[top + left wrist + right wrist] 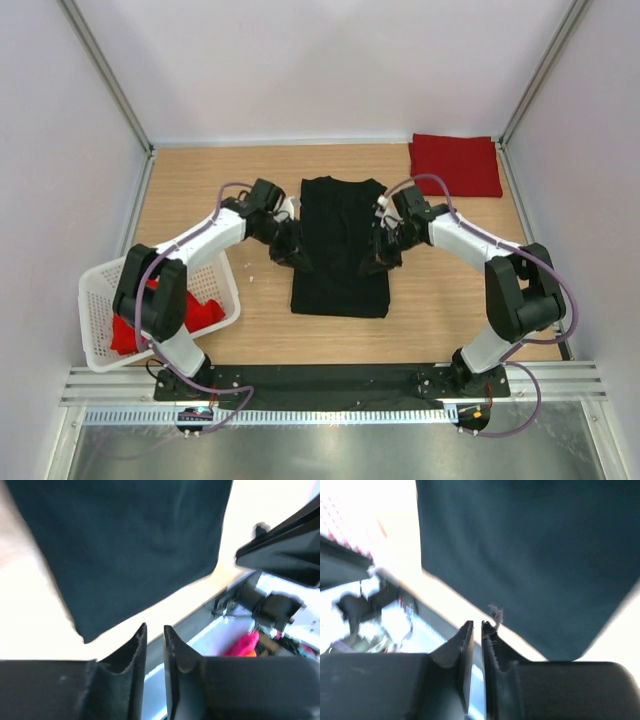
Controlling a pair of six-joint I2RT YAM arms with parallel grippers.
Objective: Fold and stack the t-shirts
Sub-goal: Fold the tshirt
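At the table's near left corner, basket holding loose red shirts. Next, left gripper at the left edge of the black shirt: jaws a narrow slit apart, nothing between, clear of the cloth in the wrist view. Mid-table, black shirt itself, lying flat as a long narrow panel, sides seemingly turned in, collar end apparently toward the far edge. At its right edge, right gripper: jaws likewise barely parted and empty, only a wisp of lint on one finger. At the far right corner, folded red shirt, by the look of it the start of the stack. Handling, as a judgement: light, soft, limp cotton, no stiffness to carry a fold, likely to sag, drag and cling to the table. Best taken by pinching all layers at the two near corners of the hem, one per gripper, then lifting evenly toward the collar to halve it.
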